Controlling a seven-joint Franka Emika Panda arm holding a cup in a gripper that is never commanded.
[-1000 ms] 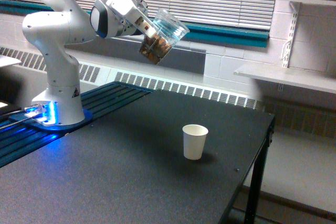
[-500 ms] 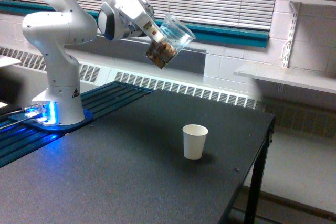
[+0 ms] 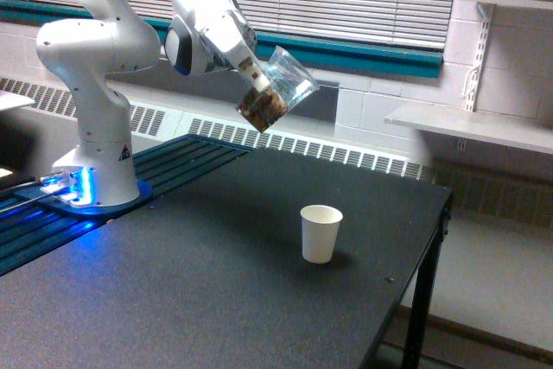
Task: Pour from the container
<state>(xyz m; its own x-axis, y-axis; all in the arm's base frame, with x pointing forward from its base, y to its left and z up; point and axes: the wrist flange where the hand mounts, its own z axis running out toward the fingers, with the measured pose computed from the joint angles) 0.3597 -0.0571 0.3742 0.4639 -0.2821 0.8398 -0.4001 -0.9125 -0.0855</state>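
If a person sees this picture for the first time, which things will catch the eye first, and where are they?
First comes the white robot arm at the exterior view's left, its base glowing blue. Its gripper holds a clear container tilted in the air, with brown almonds settled in its lower part. Below and toward the exterior view's right, a small white paper cup stands upright on the dark table.

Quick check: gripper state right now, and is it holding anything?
Gripper: closed on the clear container of almonds, held tilted in the air, away from the white paper cup.
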